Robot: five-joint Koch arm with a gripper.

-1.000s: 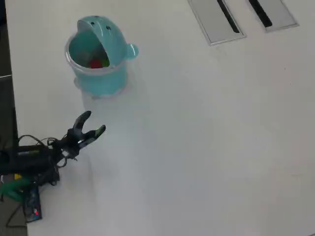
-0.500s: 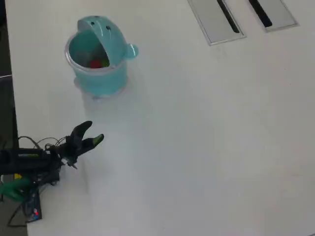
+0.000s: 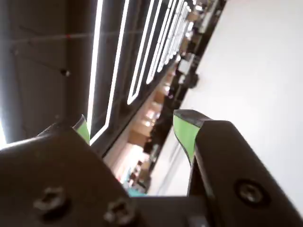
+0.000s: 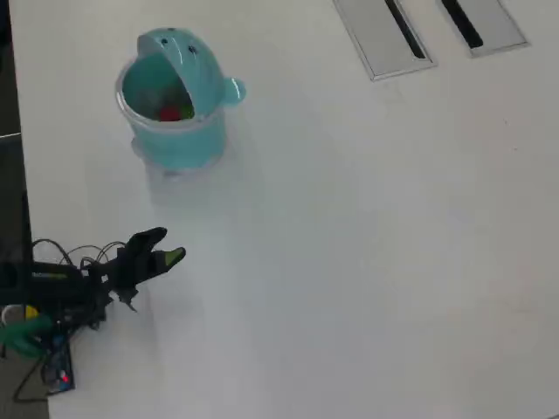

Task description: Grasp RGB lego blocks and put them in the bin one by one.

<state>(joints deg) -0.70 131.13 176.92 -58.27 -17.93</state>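
Note:
In the overhead view the teal bin (image 4: 205, 131) stands at the table's far left with its cartoon-face lid (image 4: 188, 65) tipped open. A red block (image 4: 169, 113) lies inside it, with a small green patch beside it that may be the green block. The blue block is not visible. No blocks lie on the table. My gripper (image 4: 168, 246) is near the table's left edge, below the bin and well apart from it. In the wrist view the gripper (image 3: 132, 122) is open and empty, its green-padded fingertips (image 3: 184, 132) wide apart, and it points up at ceiling lights.
Two grey recessed cable slots (image 4: 384, 35) (image 4: 482, 22) sit at the table's top right. The arm's base and wires (image 4: 48, 301) are at the lower left, at the table's edge. The white table (image 4: 367, 262) spreads to the right.

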